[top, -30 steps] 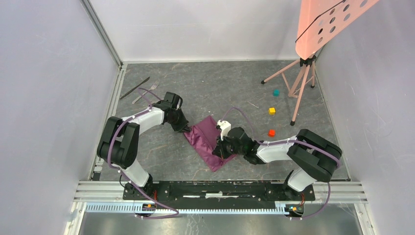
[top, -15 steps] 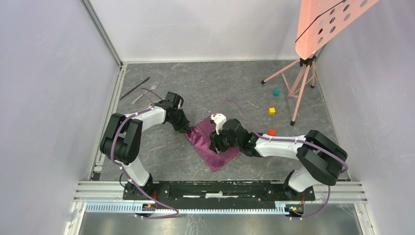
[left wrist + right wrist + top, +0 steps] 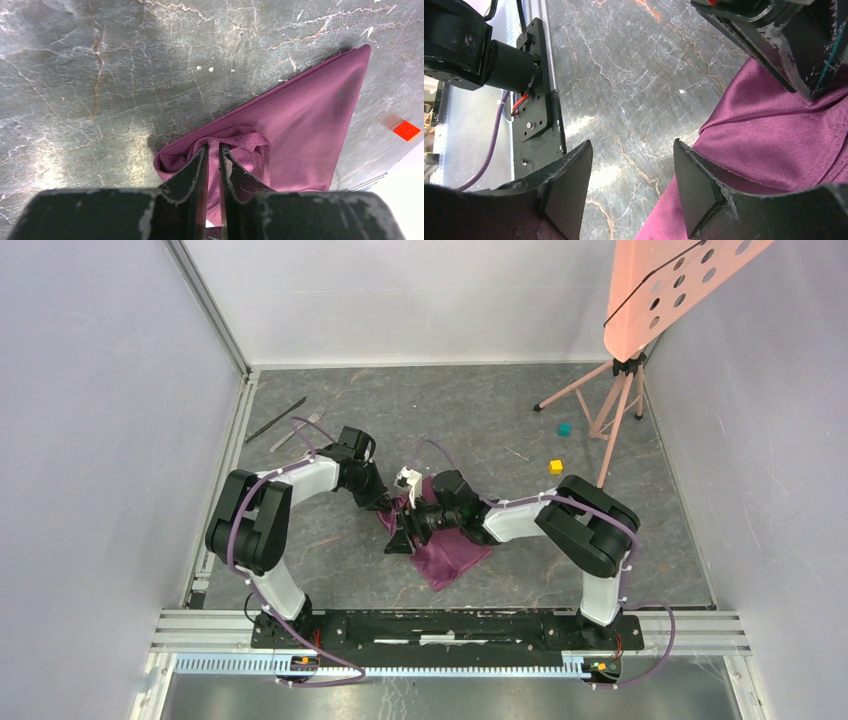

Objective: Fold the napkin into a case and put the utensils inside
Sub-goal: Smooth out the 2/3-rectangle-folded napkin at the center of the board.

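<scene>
My left gripper (image 3: 213, 147) is clamped tight on a bunched fold at the far-left end of the napkin (image 3: 455, 555). It lies mid-surface (image 3: 500, 420), long axis slanting toward the near right. My right gripper (image 3: 631, 145) gapes wide, empty, over its left edge.

One napkin (image 3: 452, 552), one fork (image 3: 300, 428), one knife (image 3: 277, 420), one teal cube (image 3: 565, 428), one yellow cube (image 3: 555, 467), one red cube (image 3: 406, 130).
</scene>
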Controlling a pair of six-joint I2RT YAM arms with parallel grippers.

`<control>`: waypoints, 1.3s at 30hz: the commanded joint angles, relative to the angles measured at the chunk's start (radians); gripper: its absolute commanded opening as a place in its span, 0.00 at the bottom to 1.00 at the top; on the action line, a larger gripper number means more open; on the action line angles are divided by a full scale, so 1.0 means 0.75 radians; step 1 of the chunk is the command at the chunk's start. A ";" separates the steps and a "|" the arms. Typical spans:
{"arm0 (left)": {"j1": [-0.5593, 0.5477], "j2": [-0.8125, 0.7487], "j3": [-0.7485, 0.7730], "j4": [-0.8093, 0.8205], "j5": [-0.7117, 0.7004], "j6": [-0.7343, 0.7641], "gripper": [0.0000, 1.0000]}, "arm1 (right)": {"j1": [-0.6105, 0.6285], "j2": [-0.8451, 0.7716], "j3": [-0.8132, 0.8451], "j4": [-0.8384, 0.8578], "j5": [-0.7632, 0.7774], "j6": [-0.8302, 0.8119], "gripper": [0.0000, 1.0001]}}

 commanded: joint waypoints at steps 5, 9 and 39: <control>0.000 0.044 0.020 -0.037 -0.005 0.082 0.20 | -0.026 0.106 -0.018 0.203 -0.146 0.086 0.66; 0.002 0.049 0.013 -0.036 -0.013 0.085 0.20 | -0.025 0.071 -0.137 0.342 -0.179 0.171 0.66; -0.019 -0.091 0.209 -0.219 0.054 0.194 0.41 | 0.000 -0.775 -0.654 -0.299 0.101 -0.149 0.69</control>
